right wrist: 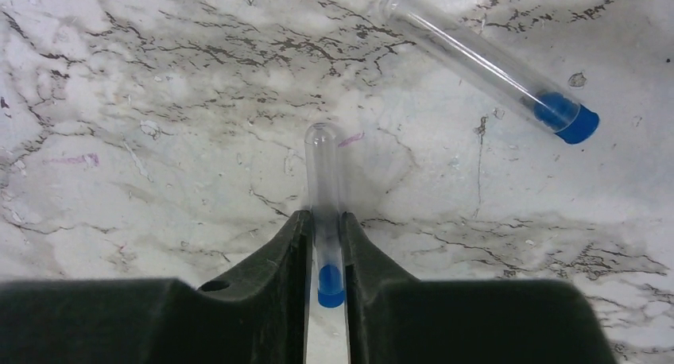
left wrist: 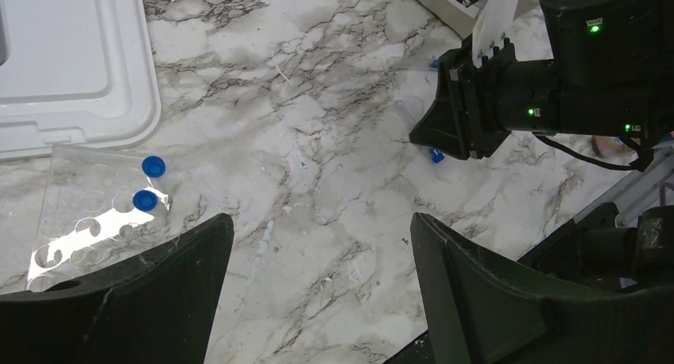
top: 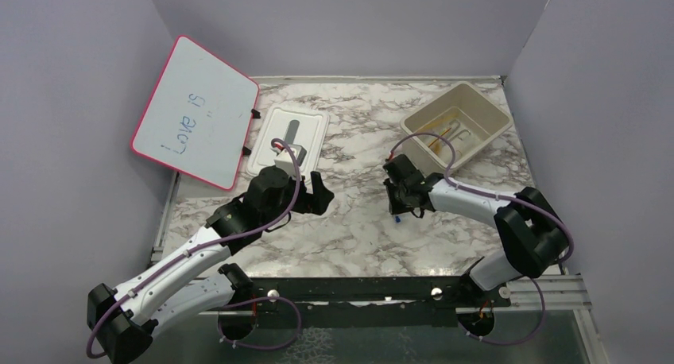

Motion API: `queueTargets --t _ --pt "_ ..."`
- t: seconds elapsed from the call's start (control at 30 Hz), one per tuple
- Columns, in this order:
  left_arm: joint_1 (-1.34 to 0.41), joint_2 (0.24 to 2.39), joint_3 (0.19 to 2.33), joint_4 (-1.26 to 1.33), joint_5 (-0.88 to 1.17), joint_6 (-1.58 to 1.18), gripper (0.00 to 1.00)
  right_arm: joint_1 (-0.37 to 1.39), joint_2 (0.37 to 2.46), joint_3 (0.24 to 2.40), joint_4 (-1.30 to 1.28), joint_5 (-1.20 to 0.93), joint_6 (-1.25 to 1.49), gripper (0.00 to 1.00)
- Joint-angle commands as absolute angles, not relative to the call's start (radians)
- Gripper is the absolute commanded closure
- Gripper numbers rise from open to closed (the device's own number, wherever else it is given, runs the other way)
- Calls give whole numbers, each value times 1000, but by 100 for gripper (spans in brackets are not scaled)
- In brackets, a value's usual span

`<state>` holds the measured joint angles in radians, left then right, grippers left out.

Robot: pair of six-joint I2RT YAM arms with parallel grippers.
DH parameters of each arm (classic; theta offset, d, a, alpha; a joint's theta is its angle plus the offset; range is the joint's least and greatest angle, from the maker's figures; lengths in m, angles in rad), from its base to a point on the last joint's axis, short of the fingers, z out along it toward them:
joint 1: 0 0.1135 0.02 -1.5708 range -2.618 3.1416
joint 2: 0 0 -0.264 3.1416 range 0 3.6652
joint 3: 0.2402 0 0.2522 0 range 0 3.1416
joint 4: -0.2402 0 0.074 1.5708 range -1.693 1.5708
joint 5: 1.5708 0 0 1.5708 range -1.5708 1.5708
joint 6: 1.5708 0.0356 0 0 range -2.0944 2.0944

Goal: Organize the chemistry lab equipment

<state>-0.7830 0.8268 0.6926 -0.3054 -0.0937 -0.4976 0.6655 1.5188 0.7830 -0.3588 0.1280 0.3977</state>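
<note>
My right gripper [right wrist: 324, 221] is shut on a clear test tube [right wrist: 324, 173] with a blue cap, gripped near the cap end, low over the marble top. A second blue-capped clear tube [right wrist: 485, 62] lies loose on the marble just ahead and to the right. My left gripper [left wrist: 318, 229] is open and empty above bare marble. To its left a clear rack [left wrist: 87, 213] holds two blue-capped tubes [left wrist: 144, 199]. In the top view the right gripper [top: 401, 201] is at mid-table and the left gripper [top: 318, 193] faces it. Thin metal and amber items [top: 445, 135] lie in the bin.
A beige bin [top: 497, 114] stands at the back right. A white lid [top: 288, 137] lies at the back left and shows in the left wrist view [left wrist: 71, 62]. A pink-framed whiteboard [top: 195, 114] leans on the left wall. Grey walls enclose the table.
</note>
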Motion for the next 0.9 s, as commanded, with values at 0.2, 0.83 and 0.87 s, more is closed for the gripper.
queueTargets --t 0.2,0.83,0.87 --pt "-781 811 667 -255 -69 -675 15 670 1519 793 -279 36 347 90" --pt "-764 953 731 58 204 -981 15 671 1143 726 106 -714 166 88" --pt "-762 959 726 60 200 -992 19 672 1141 728 109 -717 166 88"
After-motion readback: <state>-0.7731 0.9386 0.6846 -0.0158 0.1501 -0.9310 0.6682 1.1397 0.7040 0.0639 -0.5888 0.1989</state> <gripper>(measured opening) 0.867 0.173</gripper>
